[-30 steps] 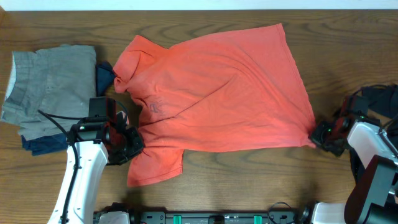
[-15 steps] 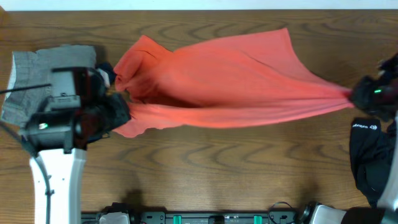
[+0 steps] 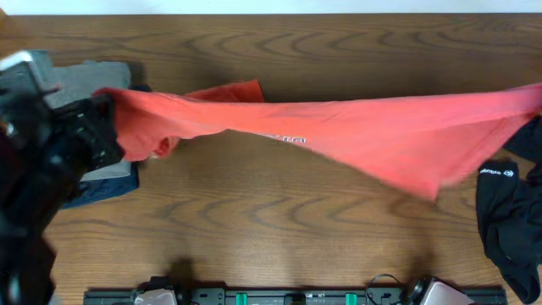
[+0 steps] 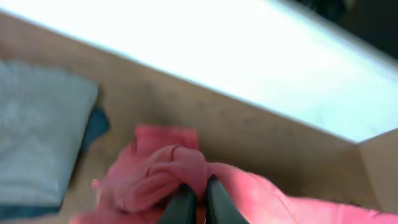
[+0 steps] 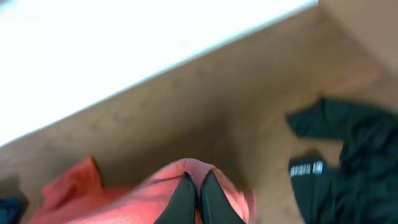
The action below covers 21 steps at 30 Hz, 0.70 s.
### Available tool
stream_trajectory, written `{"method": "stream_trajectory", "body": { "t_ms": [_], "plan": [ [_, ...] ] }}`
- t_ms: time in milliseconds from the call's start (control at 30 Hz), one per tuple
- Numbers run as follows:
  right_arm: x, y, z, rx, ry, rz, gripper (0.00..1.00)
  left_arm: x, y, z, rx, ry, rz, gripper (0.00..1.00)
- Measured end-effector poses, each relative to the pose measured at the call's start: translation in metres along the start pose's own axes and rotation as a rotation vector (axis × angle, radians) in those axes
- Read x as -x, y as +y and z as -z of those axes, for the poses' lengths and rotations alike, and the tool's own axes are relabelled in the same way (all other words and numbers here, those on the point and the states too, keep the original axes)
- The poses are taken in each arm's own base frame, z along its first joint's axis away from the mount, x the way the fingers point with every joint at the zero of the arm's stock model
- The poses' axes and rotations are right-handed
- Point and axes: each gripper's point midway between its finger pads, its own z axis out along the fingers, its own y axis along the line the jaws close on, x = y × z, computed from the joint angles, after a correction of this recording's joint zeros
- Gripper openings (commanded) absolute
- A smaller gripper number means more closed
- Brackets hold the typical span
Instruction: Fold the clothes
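Holds coral-red T-shirt [image 3: 339,127] stretched between left gripper [image 4: 198,186] and right gripper [image 5: 198,183], both clenched on it; no fold made yet, black garment [image 3: 508,220] lies crumpled

T-shirt [image 3: 364,135] above the table [image 3: 254,237]

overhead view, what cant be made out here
- Overhead: right claw lies past the right edge; only its wrist view shows it, shut on the shirt.
- Overhead: left claw is motion-blurred.
- Overhead: print mostly hidden in the shirt's folds.
- Overhead: black garment cut off by the right edge; logo too small to read.
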Motion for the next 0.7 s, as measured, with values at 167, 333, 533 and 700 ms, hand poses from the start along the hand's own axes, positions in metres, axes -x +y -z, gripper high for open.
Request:
{"method": "stream_trajectory", "body": {
  "t_ms": [167, 333, 533, 700],
  "plan": [
    [0.026, 0.018, 0.047, 0.020, -0.167, 0.053, 0.01, 0.021, -0.017, 0.030, -0.039, -0.109, -0.042, 0.06],
    [0.038, 0.022, 0.065, 0.014, -0.249, 0.075, 0.01, 0.035, -0.026, 0.043, -0.063, -0.178, -0.083, 0.06],
    [0.044, 0.012, 0.025, 0.008, -0.164, 0.050, 0.01, 0.038, -0.023, 0.017, -0.062, -0.124, -0.074, 0.06],
    [0.044, -0.008, -0.061, 0.020, 0.012, -0.001, 0.01, 0.038, -0.010, -0.058, -0.070, 0.035, -0.035, 0.05]
  ]
}}
